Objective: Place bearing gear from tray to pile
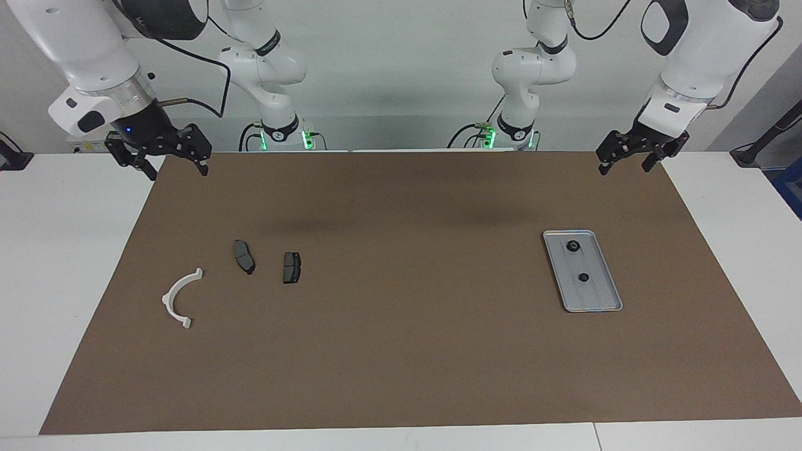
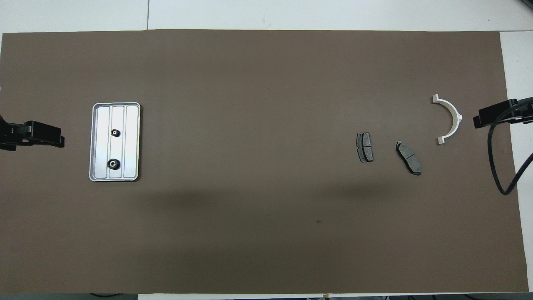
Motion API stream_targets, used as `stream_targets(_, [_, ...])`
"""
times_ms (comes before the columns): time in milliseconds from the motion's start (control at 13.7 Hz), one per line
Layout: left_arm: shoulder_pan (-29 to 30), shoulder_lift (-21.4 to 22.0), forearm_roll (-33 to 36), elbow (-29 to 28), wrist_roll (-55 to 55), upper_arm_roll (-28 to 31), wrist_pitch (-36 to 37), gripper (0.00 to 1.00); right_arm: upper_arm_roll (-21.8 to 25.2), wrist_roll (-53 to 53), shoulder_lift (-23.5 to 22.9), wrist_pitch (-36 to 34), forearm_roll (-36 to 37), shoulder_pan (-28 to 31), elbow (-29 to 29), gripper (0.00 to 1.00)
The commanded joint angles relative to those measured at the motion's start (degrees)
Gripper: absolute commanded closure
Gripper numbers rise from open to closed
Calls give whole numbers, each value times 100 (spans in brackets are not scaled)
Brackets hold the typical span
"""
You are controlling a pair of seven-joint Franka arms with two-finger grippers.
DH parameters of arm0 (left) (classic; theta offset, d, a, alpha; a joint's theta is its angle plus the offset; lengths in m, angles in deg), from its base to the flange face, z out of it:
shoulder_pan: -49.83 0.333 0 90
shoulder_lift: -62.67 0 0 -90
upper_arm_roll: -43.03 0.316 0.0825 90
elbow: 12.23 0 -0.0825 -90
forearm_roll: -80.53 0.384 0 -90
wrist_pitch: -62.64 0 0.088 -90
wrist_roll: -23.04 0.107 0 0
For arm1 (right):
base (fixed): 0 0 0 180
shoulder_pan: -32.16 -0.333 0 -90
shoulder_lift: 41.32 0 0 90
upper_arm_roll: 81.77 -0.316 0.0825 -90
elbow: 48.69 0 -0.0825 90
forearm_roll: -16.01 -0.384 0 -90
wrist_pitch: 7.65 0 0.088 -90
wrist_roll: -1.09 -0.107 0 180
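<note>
Nothing moved yet: both small black bearing gears (image 1: pixel 571 246) (image 1: pixel 584 277) sit in the ribbed silver-grey metal tray (image 1: pixel 611 299), below the wide-open, empty left gripper (image 1: pixel 633 158), the right gripper (image 1: pixel 168 159) spread empty, waiting, above the pile's white plastic half-ring bracket (image 1: pixel 177 298).

The left end effector (image 1: pixel 633 156) hangs raised above the worktop's edge at its own arm's end, fingers spread apart and pointing down. The right end effector (image 1: pixel 168 156) hangs likewise at its end, fingers wide open, wrist pointing straight down

left hand (image 2: pixel 31 135) cut off, gear teeth (image 2: pixel 113 164) unreadable
</note>
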Motion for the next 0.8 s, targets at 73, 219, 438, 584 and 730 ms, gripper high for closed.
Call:
stream_targets(73, [-30,120,58,-47,27,6,99,0,-45,-64,-25,2,12,34,62,0])
stream_targets(219, [-39,120,58,-47,27,6,91,0,-45,-64,-25,2,12,34,62,0])
stream_targets(438, [-4,128,85,-30,-34,41,-14,0,-54,-64,-25,2,12,34,62,0])
stream_targets(584, [49,189,76,-99,-35,41,117,0,-45,-73,-25,2,12,34,70,0])
stream_targets(730, [58,199,76,-126,-78,15,109,0,-45,-73,-25,2,12,34,62,0])
